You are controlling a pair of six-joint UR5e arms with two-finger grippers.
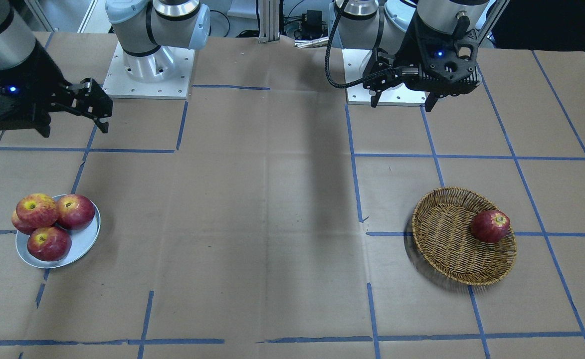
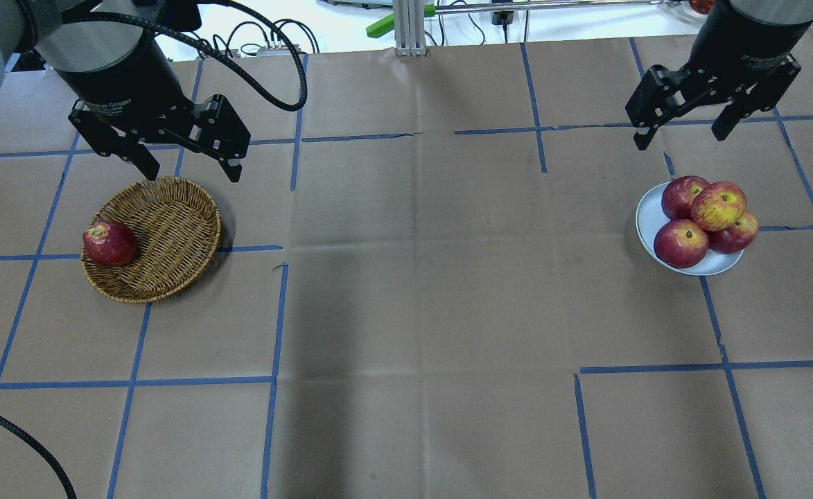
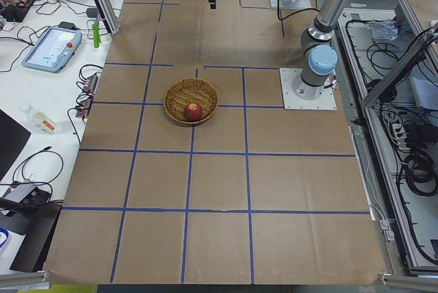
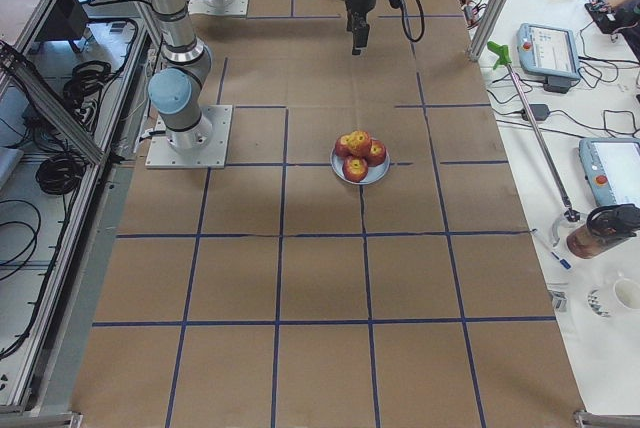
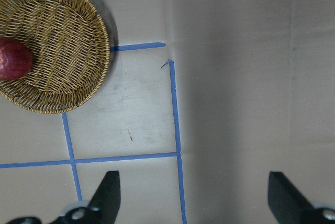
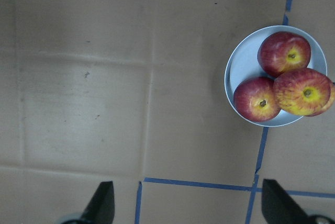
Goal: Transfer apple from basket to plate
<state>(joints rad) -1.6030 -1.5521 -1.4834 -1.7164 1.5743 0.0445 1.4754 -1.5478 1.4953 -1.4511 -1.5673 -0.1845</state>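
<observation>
Apple: the streaky apple (image 2: 718,206) is sitting atop the pile on the plate (image 2: 649,216), frame right, nearest the right hand (image 2: 680,138).
Hands: right hand and left hand (image 2: 193,172) are both hanging open, gripping nothing.
Basket (image 2: 170,229): frame left, carrying one dark apple (image 2: 109,243).

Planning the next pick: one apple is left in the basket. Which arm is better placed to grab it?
Left. The left jaws hang open close by the basket holding the dark red apple; the right jaws are far across the table, by the plate.
</observation>
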